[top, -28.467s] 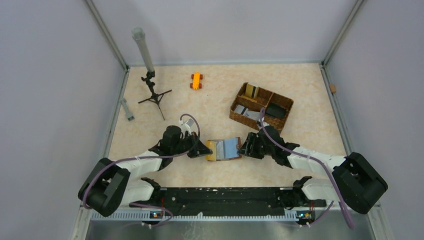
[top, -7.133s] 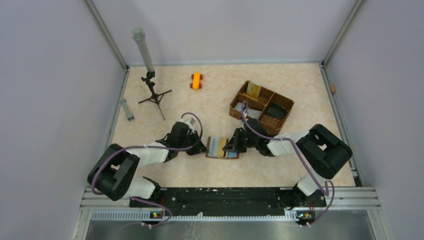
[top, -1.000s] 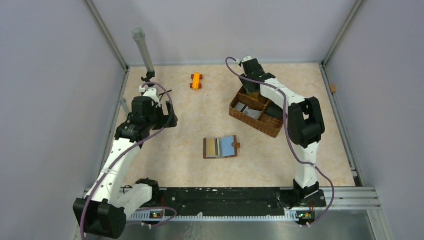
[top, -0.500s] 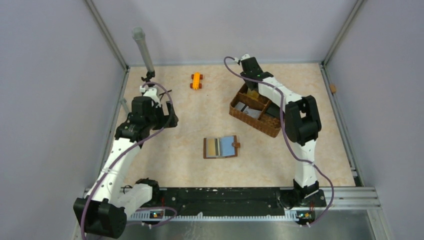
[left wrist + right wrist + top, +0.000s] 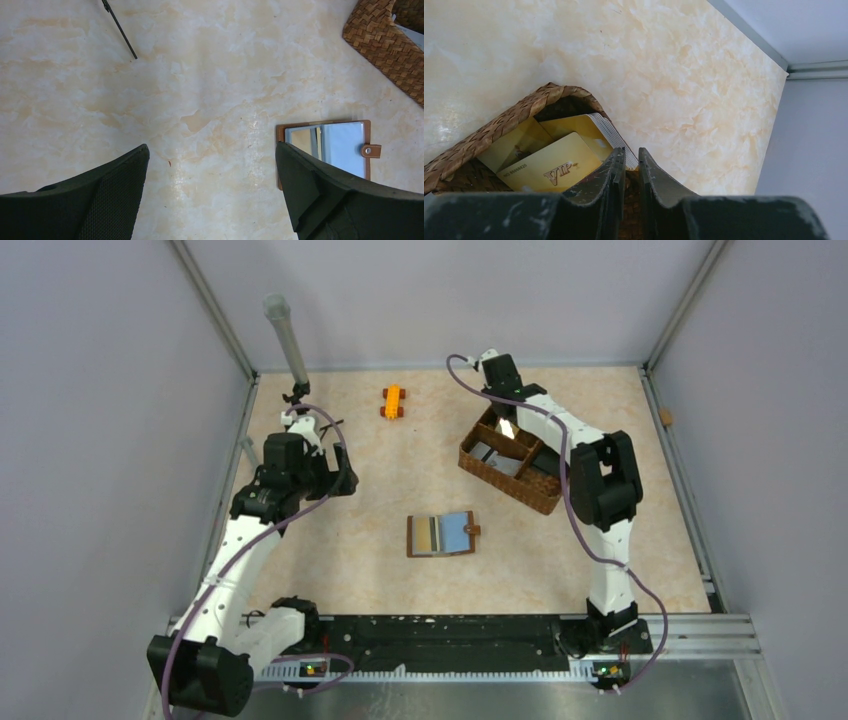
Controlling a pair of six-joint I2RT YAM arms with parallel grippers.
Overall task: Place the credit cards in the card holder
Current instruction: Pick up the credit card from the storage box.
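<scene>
At the table's centre, nearest the bases, the card holder (image 5: pixel 441 534) was laid open, long axis crosswise, a gold card seen in its left pocket. Beyond and leftward, the left gripper (image 5: pixel 211 147) was spread wide, empty. Farthest, in the woven basket (image 5: pixel 500 485), the right gripper (image 5: pixel 631 159) was narrowed just over the gold cards (image 5: pixel 551 167) leaning in the far compartment directly beneath it; grey cards (image 5: pixel 487 454) were seen alongside

right claw (image 5: pixel 631 153) narrowed, just over gold cards (image 5: pixel 580 131)

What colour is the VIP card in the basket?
The VIP card is gold; right wrist view shows it best.
</scene>
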